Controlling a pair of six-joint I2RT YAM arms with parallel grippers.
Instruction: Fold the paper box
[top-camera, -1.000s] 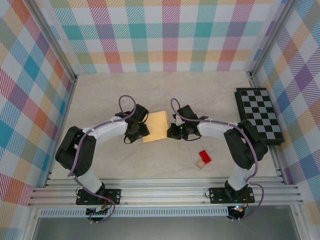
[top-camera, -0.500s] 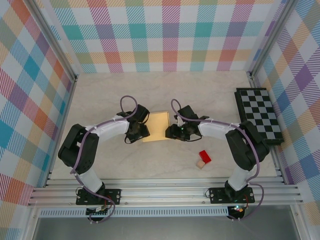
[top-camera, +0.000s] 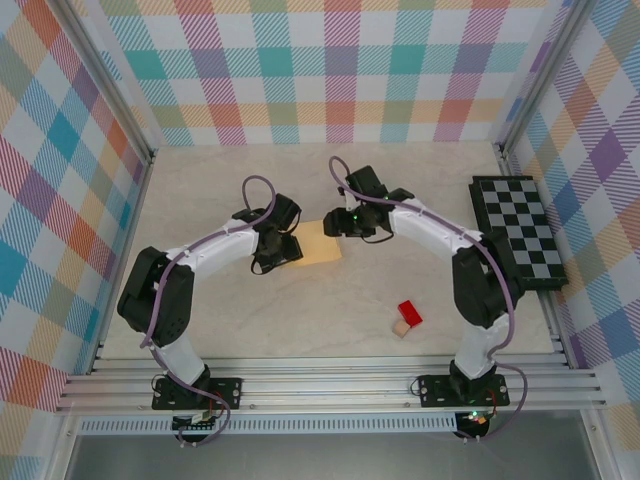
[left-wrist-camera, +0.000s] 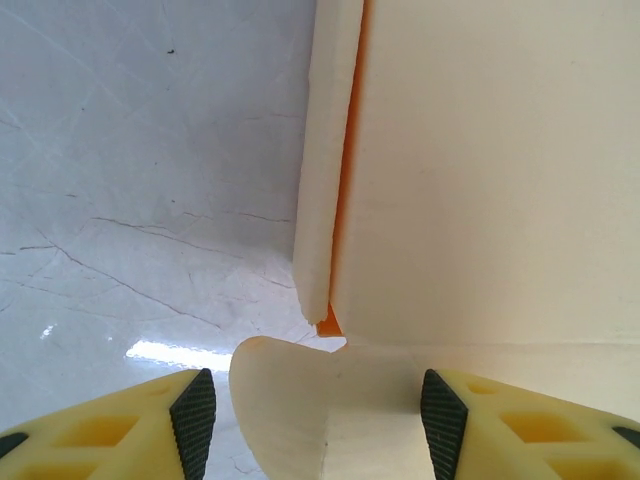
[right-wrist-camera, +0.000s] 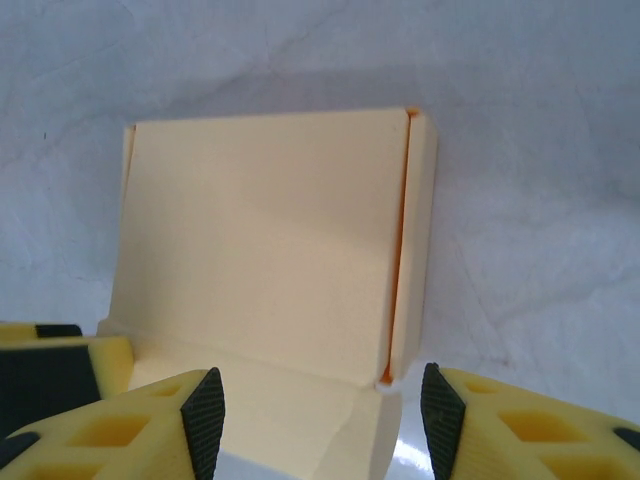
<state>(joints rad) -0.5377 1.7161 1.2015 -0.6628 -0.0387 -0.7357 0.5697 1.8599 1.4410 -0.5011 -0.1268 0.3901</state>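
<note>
**Right arm lets go and swings to the far side of the box**

On the bench (top-camera: 200, 320), the paper box (top-camera: 318, 245) lies flat at the middle, a little skewed, well apart from the checkered board (top-camera: 520, 232) at the right edge. It looks mostly folded, with 2 long side panels, one at each end, standing slightly off the body and showing orange seams.

Big change in the last second: my right arm has left the near-right edge of the box and gone round to its far-right corner. My right end effector (top-camera: 340, 225), which was pinched shut, now stands about half open with nothing in it. I read that as 1 crease finished and a fresh approach for the next.

From the right wrist, the box (right-wrist-camera: 260, 250) sits just ahead of that end effector (right-wrist-camera: 320, 415), its near flap reaching in between the fingertips.

My left end effector (top-camera: 283, 247) is at the box's left edge, also about half open. On the left wrist, it (left-wrist-camera: 318, 425) straddles a small curled flap (left-wrist-camera: 290, 400) without clamping it.
</note>
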